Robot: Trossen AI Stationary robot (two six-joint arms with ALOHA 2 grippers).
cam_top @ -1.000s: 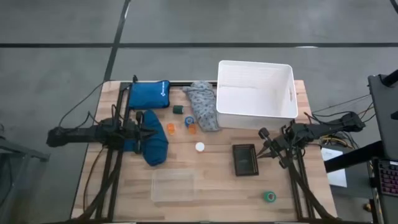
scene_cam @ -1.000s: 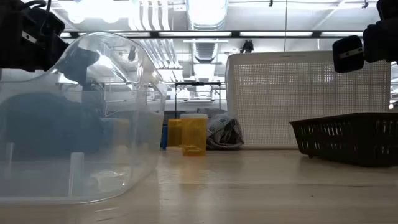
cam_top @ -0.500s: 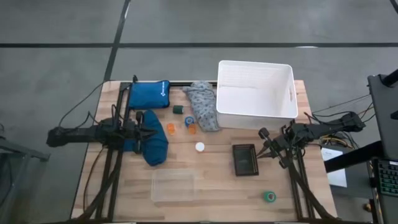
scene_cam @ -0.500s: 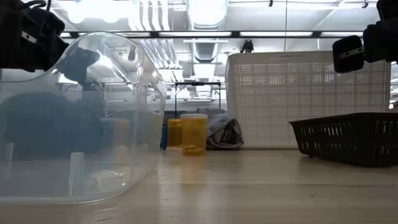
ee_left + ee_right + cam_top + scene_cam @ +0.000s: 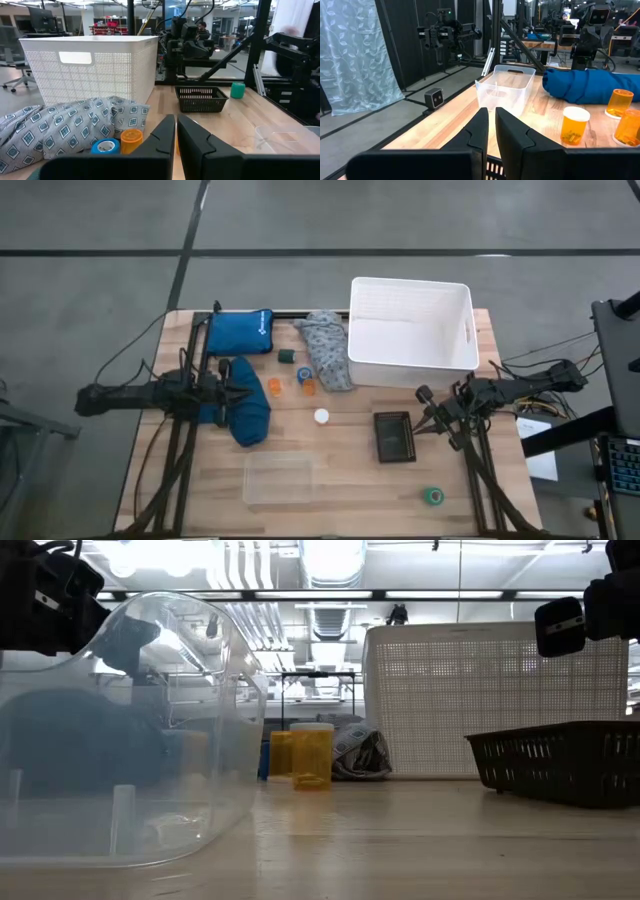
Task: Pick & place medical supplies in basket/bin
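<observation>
Grippers: left (image 5: 243,391), right (image 5: 424,396) both closed, empty | surface: wooden table (image 5: 340,470) | room: grey floor (image 5: 300,220)

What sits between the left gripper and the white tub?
In the high view, two orange vials, a blue tape roll and the grey patterned cloth lie between the left gripper and the tub.

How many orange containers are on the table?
3: two orange containers between the dark blue cloth and the grey patterned cloth; one white-capped container nearer the table's middle. None seem hidden.
</observation>
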